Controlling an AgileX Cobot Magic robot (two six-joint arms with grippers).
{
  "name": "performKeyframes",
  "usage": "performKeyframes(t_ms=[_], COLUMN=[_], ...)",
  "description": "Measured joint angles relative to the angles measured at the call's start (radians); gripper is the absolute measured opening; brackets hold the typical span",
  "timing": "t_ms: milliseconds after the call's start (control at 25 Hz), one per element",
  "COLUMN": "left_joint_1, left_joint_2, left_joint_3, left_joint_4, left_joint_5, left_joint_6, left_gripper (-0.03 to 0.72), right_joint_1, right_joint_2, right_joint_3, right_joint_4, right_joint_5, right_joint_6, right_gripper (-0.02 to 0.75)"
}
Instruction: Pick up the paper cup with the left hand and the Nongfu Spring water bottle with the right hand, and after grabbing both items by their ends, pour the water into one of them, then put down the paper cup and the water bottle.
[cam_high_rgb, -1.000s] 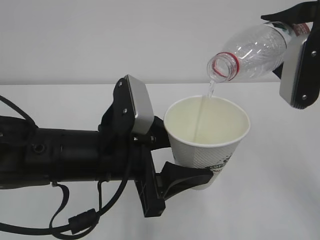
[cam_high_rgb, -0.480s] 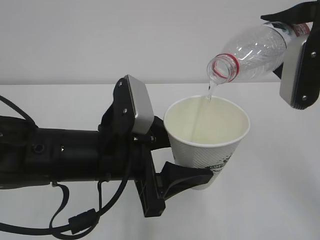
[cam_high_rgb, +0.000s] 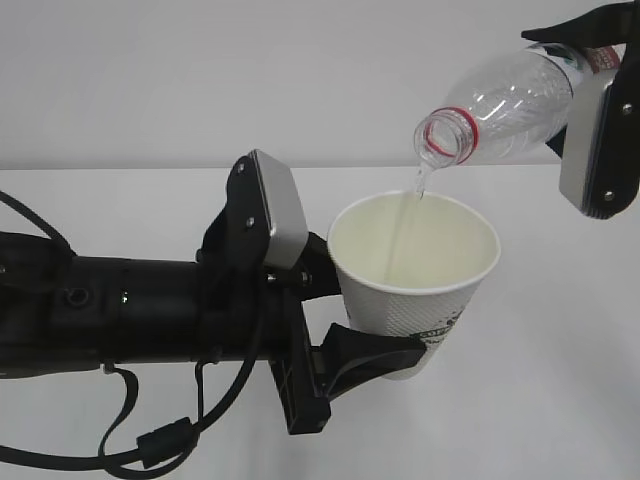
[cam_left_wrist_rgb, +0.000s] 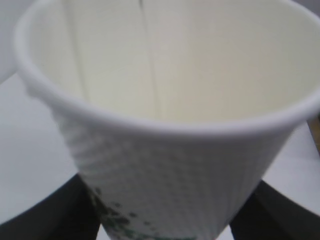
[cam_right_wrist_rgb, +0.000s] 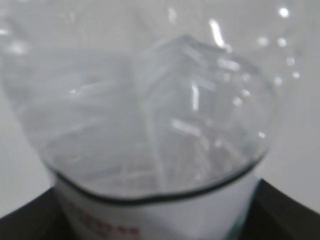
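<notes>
My left gripper (cam_high_rgb: 375, 325) is shut on the lower part of the white paper cup (cam_high_rgb: 415, 290), which is held above the table with its mouth tilted slightly right. In the left wrist view the paper cup (cam_left_wrist_rgb: 165, 130) fills the frame, with a black finger on each side of its base. At the top right, the right gripper (cam_high_rgb: 590, 110) is shut on the labelled body of the Nongfu Spring water bottle (cam_high_rgb: 505, 100), tipped neck-down to the left. A thin stream of water (cam_high_rgb: 420, 185) falls from its red-ringed mouth into the cup. The right wrist view shows the clear bottle (cam_right_wrist_rgb: 150, 110) up close.
A white table (cam_high_rgb: 560, 380) lies under both arms, with a plain pale wall behind. Black cables (cam_high_rgb: 150, 440) trail below the left arm at the lower left.
The bottle, cup and both grippers have kept their places. Water keeps running into the cup in a thin stream.
</notes>
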Motion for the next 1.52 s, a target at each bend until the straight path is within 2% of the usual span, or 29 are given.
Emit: performKeyframes(t_ms=[1520], left_joint_1=[0.000], left_joint_2=[0.000], left_joint_3=[0.000], left_joint_4=[0.000], left_joint_5=[-0.003], left_joint_6=[0.000], left_gripper=[0.508], right_joint_1=[0.000], right_joint_2=[0.000], right_joint_3=[0.000], right_joint_4=[0.000], right_joint_5=[0.000], right_joint_6=[-0.012], right_gripper=[0.522])
